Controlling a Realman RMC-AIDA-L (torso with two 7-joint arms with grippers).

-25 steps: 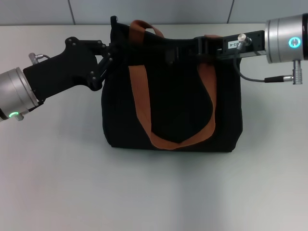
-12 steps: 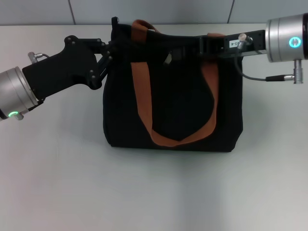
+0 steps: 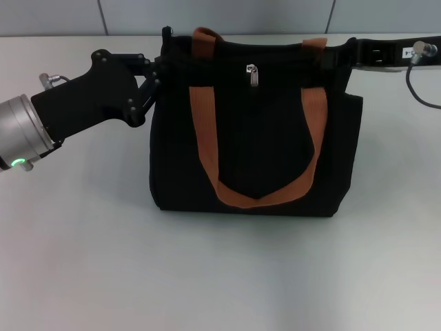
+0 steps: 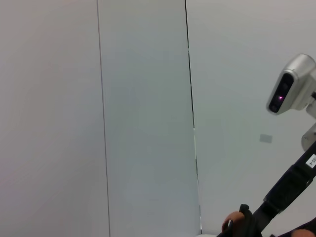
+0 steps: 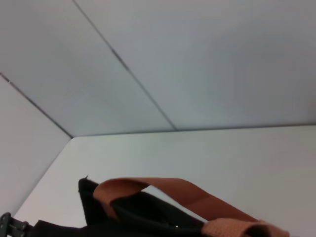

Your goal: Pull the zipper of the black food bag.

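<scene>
The black food bag (image 3: 251, 138) stands upright mid-table in the head view, with two brown-orange handles (image 3: 203, 131). A small silver zipper pull (image 3: 253, 74) hangs at the middle of its top front. My left gripper (image 3: 158, 65) is at the bag's top left corner and is shut on the fabric there. My right gripper (image 3: 342, 56) is at the bag's top right corner, touching the top edge. The right wrist view shows the bag's top (image 5: 133, 212) and a handle (image 5: 163, 190). The left wrist view shows the right arm (image 4: 291, 182) and a bit of handle (image 4: 234, 223).
The bag stands on a pale grey table (image 3: 220, 276) with open surface in front and at both sides. A panelled wall (image 3: 220, 14) runs close behind the bag. A cable (image 3: 420, 86) hangs from the right arm.
My right gripper has slid right along the bag's top, from the middle to the right corner. The top edge now looks straighter and the silver pull is uncovered. The left gripper has held still.
</scene>
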